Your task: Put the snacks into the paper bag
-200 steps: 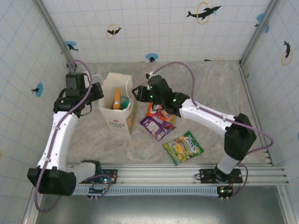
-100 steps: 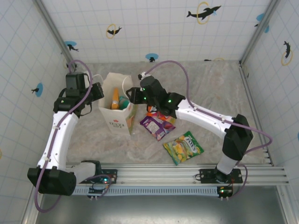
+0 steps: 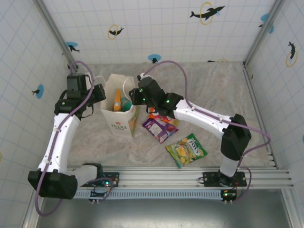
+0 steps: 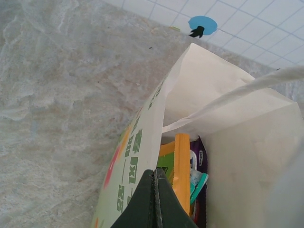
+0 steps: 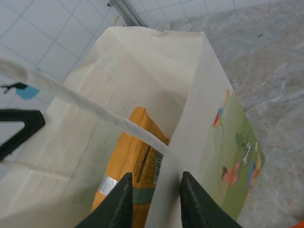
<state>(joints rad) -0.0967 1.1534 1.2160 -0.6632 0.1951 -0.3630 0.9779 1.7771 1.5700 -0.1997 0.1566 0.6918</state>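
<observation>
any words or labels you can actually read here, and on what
"FOX'S", probably: logo on the green-yellow packet
paper bag front lettering: too small to read
green characters on the bag's side: blurred, unreadable
purple packet in the bag: white print, illegible
orange packet in the bag: barcode, digits unreadable

Cord handle spans the paper bag mouth above the orange packet.

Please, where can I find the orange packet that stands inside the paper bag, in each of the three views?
Top external: orange packet upright in the bag's open mouth, left of centre.
Left wrist: orange packet at bottom centre, beside the bag's near wall.
Right wrist: orange packet at lower centre, under the cord handle.
Shared landmark: the paper bag.
</observation>
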